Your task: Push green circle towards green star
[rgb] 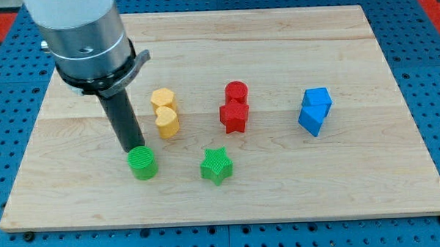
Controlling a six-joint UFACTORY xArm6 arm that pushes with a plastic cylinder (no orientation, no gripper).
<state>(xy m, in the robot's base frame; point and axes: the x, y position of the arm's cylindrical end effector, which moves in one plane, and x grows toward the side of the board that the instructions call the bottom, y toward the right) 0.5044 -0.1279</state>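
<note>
The green circle (142,162) sits on the wooden board at the view's lower left of centre. The green star (216,165) lies to its right, with a gap of about a block's width between them. My tip (132,149) is at the green circle's upper left edge, touching it or nearly so. The dark rod rises from there to the grey arm body at the view's top left.
Two yellow blocks (164,111) stand one behind the other above the green circle. A red circle (236,91) and a red star (234,116) stand at centre. Two blue blocks (314,111) stand at the right. The wooden board (369,177) rests on a blue pegboard.
</note>
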